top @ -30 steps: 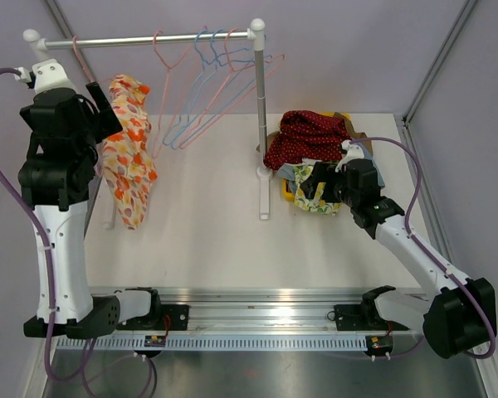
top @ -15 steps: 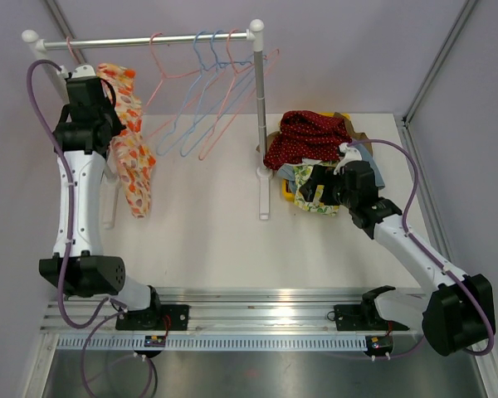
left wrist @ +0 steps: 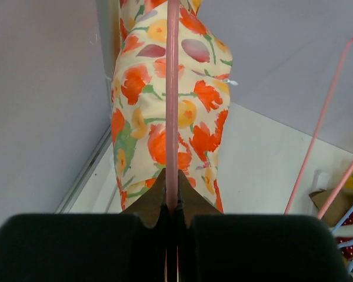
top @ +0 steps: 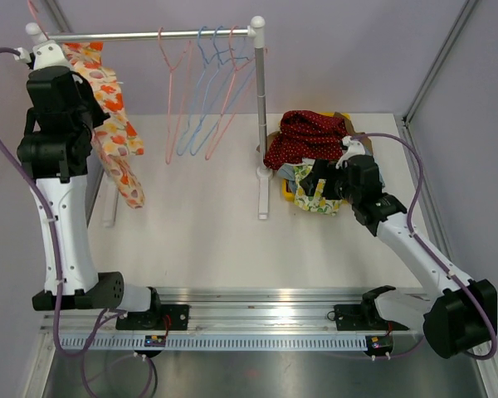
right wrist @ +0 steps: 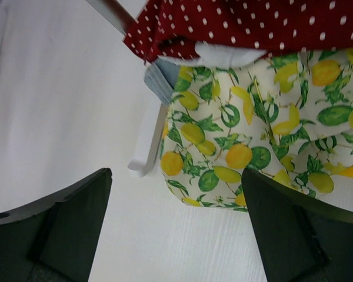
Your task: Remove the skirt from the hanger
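Floral skirt [top: 116, 145] and pink hanger [left wrist: 172, 88] now lifted higher by left pincer [left wrist: 172, 202].

I saw even, diffuse overhead light in the top view. The table [top: 199, 240] read bright white, close to washed out, with only faint, soft shadows by the rack base [top: 263, 199]. Strong glare ran along the metal rail [top: 257, 316] at the near edge. Outlines stayed crisp across that frame, and the walls [top: 357, 50] looked a flat grey-lilac.

In the left wrist view, the skirt [left wrist: 165, 106] and hanger [left wrist: 172, 70] were sharp and well lit. The left gripper [left wrist: 172, 205] was nearly black, underexposed and soft so close to the lens.

In the right wrist view, the lemon-print cloth [right wrist: 253, 147] was crisp with saturated colour. The right gripper [right wrist: 176, 176] was dark with little surface detail, its finger edges slightly soft.
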Motion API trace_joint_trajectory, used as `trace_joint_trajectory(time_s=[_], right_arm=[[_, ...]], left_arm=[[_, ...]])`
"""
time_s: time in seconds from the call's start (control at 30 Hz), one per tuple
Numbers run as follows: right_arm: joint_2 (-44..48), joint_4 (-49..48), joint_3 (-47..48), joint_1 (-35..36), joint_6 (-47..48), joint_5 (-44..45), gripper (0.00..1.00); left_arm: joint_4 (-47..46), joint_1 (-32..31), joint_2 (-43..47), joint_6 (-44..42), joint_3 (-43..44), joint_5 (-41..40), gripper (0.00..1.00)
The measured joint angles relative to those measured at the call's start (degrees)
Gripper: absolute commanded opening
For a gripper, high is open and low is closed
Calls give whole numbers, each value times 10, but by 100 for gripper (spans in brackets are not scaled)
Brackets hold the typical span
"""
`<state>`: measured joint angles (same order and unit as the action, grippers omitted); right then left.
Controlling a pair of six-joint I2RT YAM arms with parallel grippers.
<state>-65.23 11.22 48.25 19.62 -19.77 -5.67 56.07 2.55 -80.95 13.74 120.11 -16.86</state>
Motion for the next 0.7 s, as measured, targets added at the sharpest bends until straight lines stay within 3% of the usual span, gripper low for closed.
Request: trace_joint_trajectory(time_s=[0.17,0.27,0.43,0.7], right_arm=[[24,13,78,13,1,-19,100],[34,10,131,60,16,-44,99],[4,10,238,223,68,-78,100],[-215,17,469,462,141,-37,99]], left_arm=[[42,-33,33,-4,12,-19,0],[42,-53,62,-4,-22,-22,0],[46,-67,120,-4,-94,-21,0],[52,-73,134,-4,-102,-12,0]])
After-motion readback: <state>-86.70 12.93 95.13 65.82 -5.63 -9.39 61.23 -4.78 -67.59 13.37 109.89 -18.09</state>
